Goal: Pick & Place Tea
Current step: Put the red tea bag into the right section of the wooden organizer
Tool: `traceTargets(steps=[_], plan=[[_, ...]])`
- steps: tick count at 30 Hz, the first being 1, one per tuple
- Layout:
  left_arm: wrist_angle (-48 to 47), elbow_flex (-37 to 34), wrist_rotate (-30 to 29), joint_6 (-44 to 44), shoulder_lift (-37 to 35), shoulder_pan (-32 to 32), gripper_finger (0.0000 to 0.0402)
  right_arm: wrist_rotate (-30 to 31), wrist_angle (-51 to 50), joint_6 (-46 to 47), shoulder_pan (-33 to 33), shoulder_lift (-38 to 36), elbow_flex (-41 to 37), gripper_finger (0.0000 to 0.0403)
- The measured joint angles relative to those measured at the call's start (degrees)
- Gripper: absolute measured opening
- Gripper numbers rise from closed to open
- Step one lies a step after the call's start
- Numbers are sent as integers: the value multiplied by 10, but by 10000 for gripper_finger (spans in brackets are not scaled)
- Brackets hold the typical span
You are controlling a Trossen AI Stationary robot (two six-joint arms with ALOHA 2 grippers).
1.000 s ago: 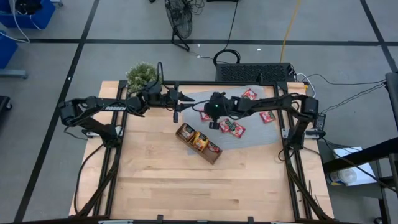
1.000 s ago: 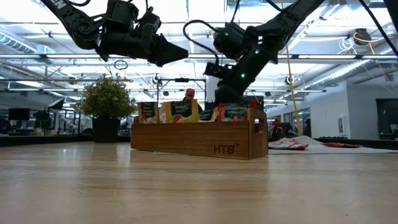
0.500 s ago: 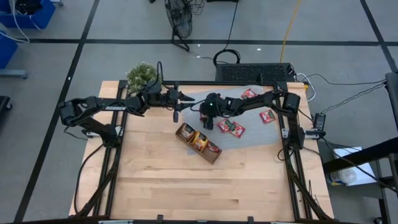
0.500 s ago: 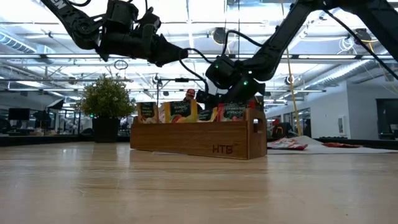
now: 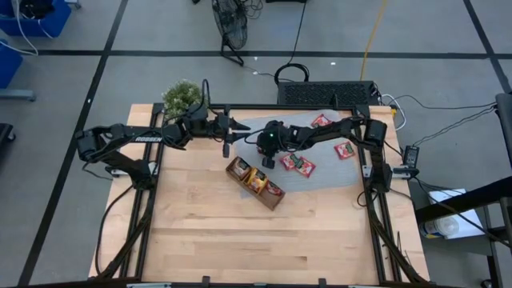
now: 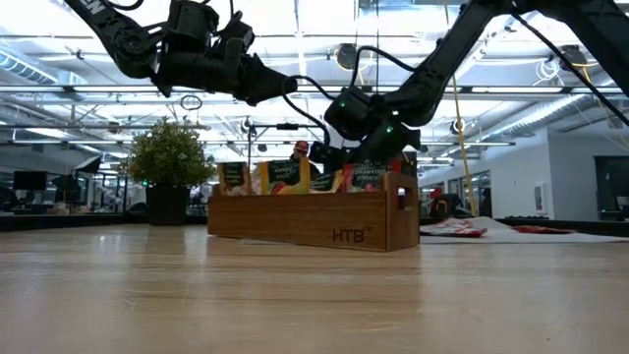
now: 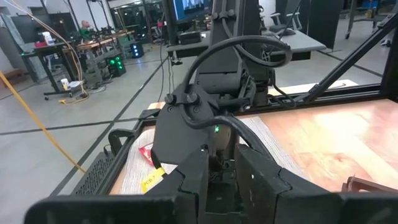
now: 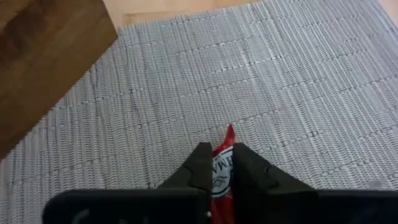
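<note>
Right gripper (image 8: 217,163) moved down, now pinching a red tea sachet (image 8: 222,163), left gripper (image 5: 226,138) partly parted, empty

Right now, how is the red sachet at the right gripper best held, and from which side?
By its upper edge, from above, as the right gripper has it: the red sachet is flat and thin, pinched edge-on between the fingers over the grey mat. The left gripper waits nearby.

Right arm (image 7: 211,118) beyond left gripper (image 7: 222,171)
</note>
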Motion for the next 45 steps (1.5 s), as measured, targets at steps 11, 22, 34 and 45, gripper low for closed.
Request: traceTargets(steps=[11,22,34,45], plan=[[40,0,0,0,0,-5,86,214,-53,-101,71,-132,-3,24],[44,0,0,-80,-1,-31,86,335,-48,-408,207,-193,-47,24],[46,0,-63,-341,32,-67,86,494,331,-753,306,-194,-177,24],[75,14,-82,-299,76,-130,135,478,374,-732,298,-195,-181,25]])
